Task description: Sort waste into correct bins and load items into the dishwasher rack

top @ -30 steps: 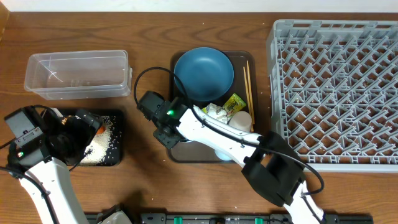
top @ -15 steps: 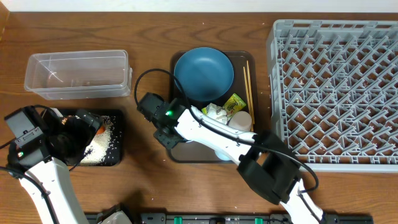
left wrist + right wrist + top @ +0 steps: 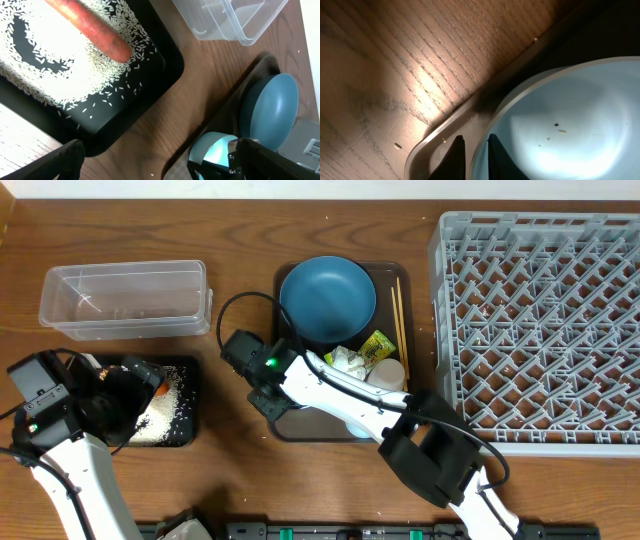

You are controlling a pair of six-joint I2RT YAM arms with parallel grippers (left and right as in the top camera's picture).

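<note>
On the wooden table [image 3: 395, 60], the pale blue round bowl [image 3: 560, 125] lies in the brown serving tray's [image 3: 470, 107] front-left corner. The right gripper [image 3: 472, 150] straddles its rim, fingers narrowly parted, clamping uncertain.

Left gripper [image 3: 157, 152]: fingers [image 3: 65, 161] spread wide, pointing down. Right arm [image 3: 340, 395] extended leftward; right gripper [image 3: 473, 150] fingers [image 3: 456, 159] nearly together, pinching the pale blue bowl [image 3: 560, 125] rim.

Grained wooden desk [image 3: 250, 240]; clear glossy plastic tub [image 3: 125, 330]; matt black tray [image 3: 170, 60]; grey plastic rack [image 3: 437, 300]; smooth glossy bowl [image 3: 560, 110].
</note>
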